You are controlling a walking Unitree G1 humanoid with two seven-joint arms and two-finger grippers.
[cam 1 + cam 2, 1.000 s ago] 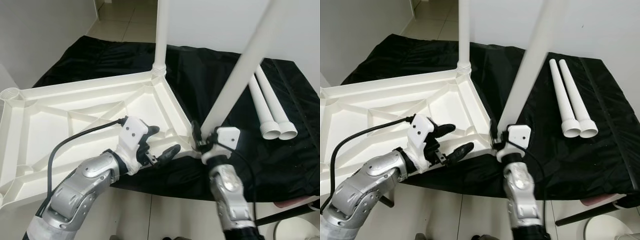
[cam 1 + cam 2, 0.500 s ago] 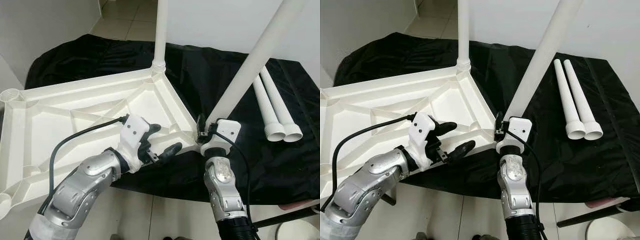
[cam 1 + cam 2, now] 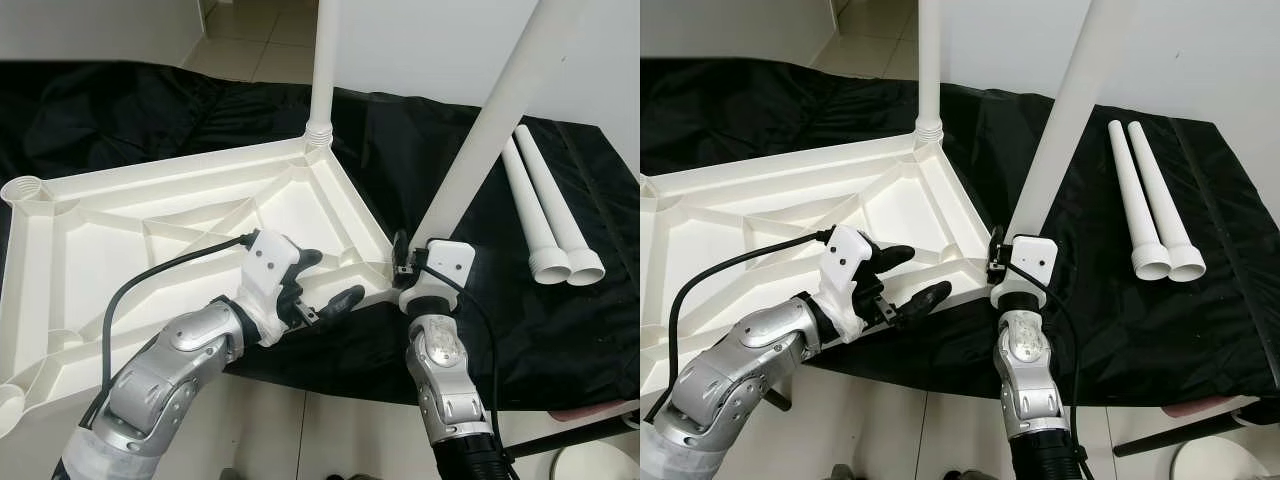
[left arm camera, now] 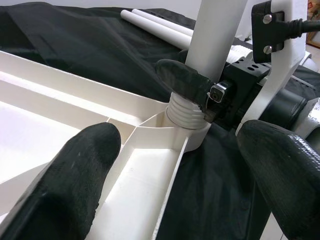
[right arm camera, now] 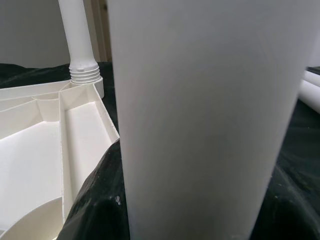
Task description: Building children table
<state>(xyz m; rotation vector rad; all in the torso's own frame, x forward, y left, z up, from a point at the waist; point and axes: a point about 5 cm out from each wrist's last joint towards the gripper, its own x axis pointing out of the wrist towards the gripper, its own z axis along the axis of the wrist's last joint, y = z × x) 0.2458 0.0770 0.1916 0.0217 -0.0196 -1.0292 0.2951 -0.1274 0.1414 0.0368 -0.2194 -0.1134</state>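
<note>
The white tabletop (image 3: 150, 240) lies upside down on black cloth (image 3: 480, 180). One leg (image 3: 322, 70) stands screwed in beyond the jaws. The right gripper (image 3: 402, 262) clamps the second leg (image 3: 480, 150) at its corner socket, threads showing. Left gripper (image 3: 325, 285), jaws spread wide, grips nothing beside that corner. Two legs (image 3: 545, 215) remain

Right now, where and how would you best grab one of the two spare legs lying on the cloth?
Take the nearer spare leg on its plain shaft, above the flared threaded end. It lies flat, touching its twin, so come from above with fingers across the shaft, probably using the right end effector once it frees up.
</note>
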